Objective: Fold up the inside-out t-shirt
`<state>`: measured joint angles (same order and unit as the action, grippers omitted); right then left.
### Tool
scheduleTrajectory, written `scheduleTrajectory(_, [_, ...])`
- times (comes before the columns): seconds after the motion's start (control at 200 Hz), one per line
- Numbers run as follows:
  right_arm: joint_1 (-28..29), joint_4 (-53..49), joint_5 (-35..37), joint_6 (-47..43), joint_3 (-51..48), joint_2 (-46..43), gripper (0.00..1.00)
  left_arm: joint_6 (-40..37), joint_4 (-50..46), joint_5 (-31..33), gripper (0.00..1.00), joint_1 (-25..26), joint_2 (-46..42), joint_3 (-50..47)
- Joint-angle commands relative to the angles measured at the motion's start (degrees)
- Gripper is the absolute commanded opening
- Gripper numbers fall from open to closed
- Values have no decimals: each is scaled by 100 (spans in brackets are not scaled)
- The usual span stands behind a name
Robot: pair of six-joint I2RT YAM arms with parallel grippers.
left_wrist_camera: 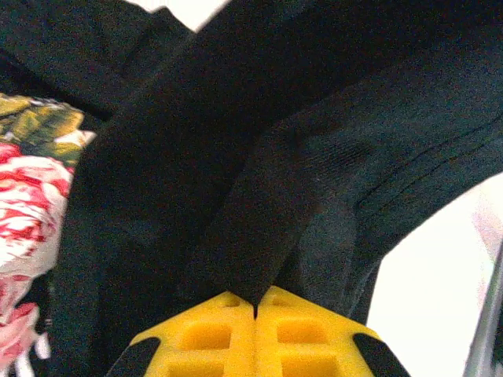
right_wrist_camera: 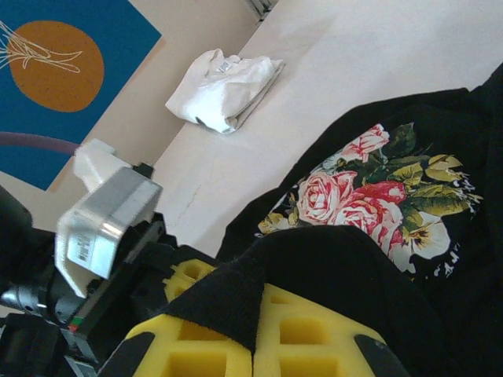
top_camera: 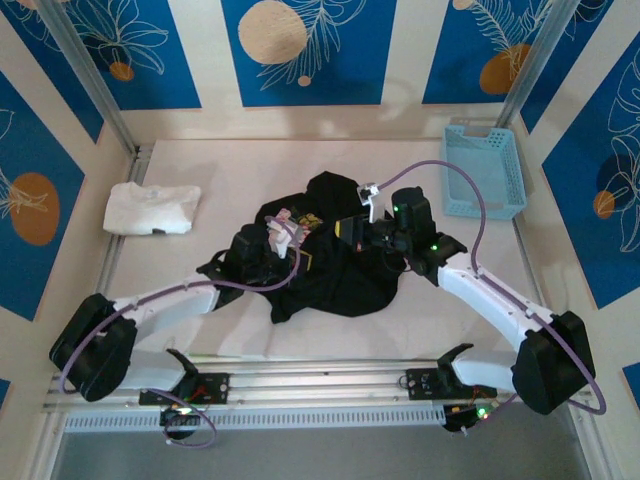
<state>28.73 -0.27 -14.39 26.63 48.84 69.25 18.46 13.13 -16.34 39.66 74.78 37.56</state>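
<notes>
- Left gripper and right gripper both sit on the crumpled inside-out t-shirt in the middle of the table, seen from above
- left wrist: jaws pinched tight on a black fold, so lift gently
- right wrist: clamped on an edge near the rose print, I'd pull apart evenly

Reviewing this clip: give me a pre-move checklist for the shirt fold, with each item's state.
1. Left gripper shut on black t-shirt: ok.
2. Right gripper shut on the same shirt: ok.
3. Shirt lying flat: not ok, bunched.
4. White t-shirt apart from it: ok.
5. Light-blue basket apart from it: ok.
6. Which edges are pinched: cannot tell.
</notes>
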Motion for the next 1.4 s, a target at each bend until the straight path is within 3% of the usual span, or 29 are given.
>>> scheduleTrajectory(0.0, [0,-136,17,35,81,136,14,-63,244,-33,0,28,-433,-2])
scheduleTrajectory(0.115, [14,-704,248,-37,396,473,31,301,810,-643,0,32,-732,-202])
scheduleTrajectory(0.205, [19,-1079,431,-138,601,698,39,614,1095,-821,0,18,-934,-317])
scheduleTrajectory(0.49, [-156,-1555,966,-485,551,90,46,1063,1271,-661,0,19,-1227,-530])
scheduleTrajectory(0.72, [-151,-287,-157,-502,-569,-972,46,1097,1312,-585,0,11,-1253,-547])
scheduleTrajectory(0.9, [63,883,-1127,-154,-1061,-866,43,1099,1290,-590,0,13,-1281,-548])
scheduleTrajectory(1.135, [404,1396,-1246,-99,-991,-347,41,1081,1249,-580,0,15,-1317,-547])
scheduleTrajectory(1.39, [441,1513,-1193,-61,-940,-253,26,1054,1245,-577,0,15,-1324,-560])
